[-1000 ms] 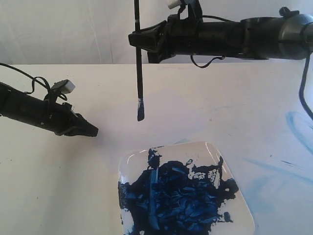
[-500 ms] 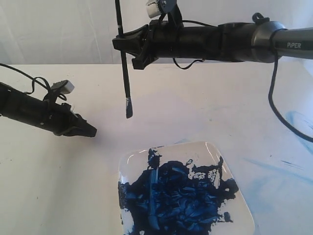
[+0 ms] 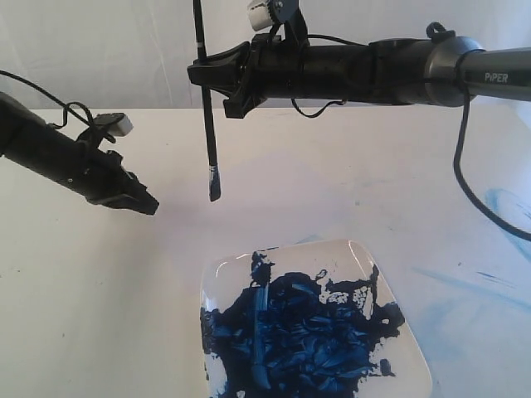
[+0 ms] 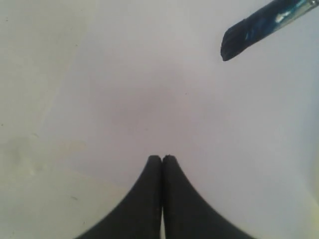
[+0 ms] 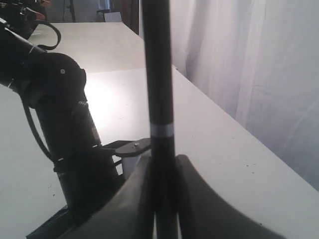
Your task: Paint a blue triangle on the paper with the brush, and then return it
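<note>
Black-handled and long, your thin paintbrush [image 3: 208,124] with blue-stained bristles hangs upright, clamped in your right pincer [image 3: 202,76], its tip above the cream tabletop [image 3: 91,290] beyond the square white plate [image 3: 358,249] of dark-blue paint. Your left pincer [image 3: 150,206], jaws pressed together and empty, hovers near the bristles.

The right arm [image 3: 390,70] is displaying one legible marking in the exterior view: the white word "PiPER", printed on its grey link. No other text is showing.
</note>
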Controlling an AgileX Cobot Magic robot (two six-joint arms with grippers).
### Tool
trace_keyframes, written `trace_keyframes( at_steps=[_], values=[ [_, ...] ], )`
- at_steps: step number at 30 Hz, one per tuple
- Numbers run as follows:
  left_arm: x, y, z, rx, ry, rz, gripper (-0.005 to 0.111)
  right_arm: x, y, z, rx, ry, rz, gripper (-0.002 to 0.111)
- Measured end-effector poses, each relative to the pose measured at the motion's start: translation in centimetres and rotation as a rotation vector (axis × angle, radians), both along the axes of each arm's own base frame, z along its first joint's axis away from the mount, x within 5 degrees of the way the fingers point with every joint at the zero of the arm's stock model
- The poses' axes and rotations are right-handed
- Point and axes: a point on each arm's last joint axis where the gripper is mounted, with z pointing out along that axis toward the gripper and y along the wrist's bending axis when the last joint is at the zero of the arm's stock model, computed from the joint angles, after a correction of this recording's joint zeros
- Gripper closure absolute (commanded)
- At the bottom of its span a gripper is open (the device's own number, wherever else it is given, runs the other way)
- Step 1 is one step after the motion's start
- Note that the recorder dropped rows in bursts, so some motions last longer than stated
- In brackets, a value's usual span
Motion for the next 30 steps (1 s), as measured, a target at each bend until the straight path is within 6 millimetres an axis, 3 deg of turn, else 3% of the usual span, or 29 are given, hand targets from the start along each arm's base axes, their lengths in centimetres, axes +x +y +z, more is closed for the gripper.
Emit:
trace_keyframes(
  at_steps=[7,19,30],
  values=[
    [-0.1,-2.2,-0.2,0.083,-0.03,-0.006,0.107,0.2,0.0,-0.1,-0.009,-0.001,-0.02,0.108],
    [0.1,-2.2,-1.6,0.101,-0.007,0.005,0.107,0.3,-0.1,-0.1,-0.014,-0.001,-0.031,0.108],
    [0.1,-2.2,-1.6,0.101,-0.008,0.008,0.107,0.5,0.1,-1.0,-0.029,-0.028,-0.026,0.108]
  ],
)
